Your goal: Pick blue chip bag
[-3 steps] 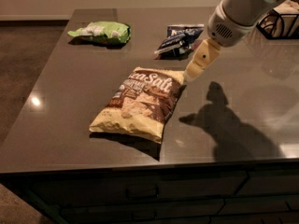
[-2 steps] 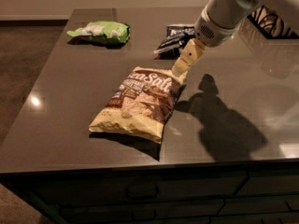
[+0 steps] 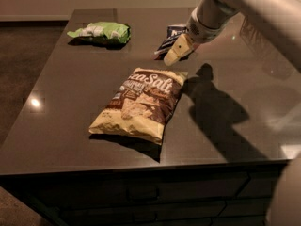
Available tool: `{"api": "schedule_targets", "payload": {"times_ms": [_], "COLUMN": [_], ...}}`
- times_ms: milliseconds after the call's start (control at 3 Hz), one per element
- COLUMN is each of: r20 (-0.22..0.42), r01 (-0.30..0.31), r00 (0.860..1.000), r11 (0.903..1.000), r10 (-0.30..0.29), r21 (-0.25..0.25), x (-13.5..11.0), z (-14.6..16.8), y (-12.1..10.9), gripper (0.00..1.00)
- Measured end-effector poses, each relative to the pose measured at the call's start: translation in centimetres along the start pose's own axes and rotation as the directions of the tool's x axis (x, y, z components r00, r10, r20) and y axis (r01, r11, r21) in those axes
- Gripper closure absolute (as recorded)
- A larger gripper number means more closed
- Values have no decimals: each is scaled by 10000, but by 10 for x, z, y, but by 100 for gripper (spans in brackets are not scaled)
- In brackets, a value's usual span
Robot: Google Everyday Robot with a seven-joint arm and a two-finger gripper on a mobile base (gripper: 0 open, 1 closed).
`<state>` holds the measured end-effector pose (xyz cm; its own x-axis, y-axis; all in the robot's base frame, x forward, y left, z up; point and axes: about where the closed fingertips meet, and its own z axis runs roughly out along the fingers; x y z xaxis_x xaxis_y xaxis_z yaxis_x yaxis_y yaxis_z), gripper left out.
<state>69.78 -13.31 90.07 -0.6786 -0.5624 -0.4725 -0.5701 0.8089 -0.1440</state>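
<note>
We are looking across a dark, glossy table [image 3: 70, 107] that is taking up most of the scene, with drawer fronts [image 3: 141, 192] showing below its near edge. The robot's pale arm [image 3: 244, 8] is slanting in from the upper right, and it is throwing a heavy shadow [image 3: 216, 112] onto the tabletop to the right of centre. A large tan-and-brown "Sea Salt" bag [image 3: 143, 102] is lying flat in the middle, angled with its top toward the far right. A light green bag [image 3: 101, 32] is lying near the far left edge, well apart from the others. The blue chip bag [image 3: 165, 43] is lying toward the far side of the table, just beyond the tan bag's top corner and partly hidden behind the robot's wrist. The gripper [image 3: 175, 53] is hanging right over the near end of that blue bag, pointing down and to the left. The claw is spread wide, and it is not touching the bag.
</note>
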Motion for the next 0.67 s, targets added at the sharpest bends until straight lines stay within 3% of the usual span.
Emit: {"api": "schedule_targets", "payload": {"times_ms": [333, 667], "r20": [134, 230], "r01": [-679, -1185], "r00": [9976, 9928], "r11": [9966, 9911], "r10": [673, 1173], "r21": [460, 601], "x": [-21, -36], "z": [15, 29], "y": [-21, -36], "gripper": [0, 0]}}
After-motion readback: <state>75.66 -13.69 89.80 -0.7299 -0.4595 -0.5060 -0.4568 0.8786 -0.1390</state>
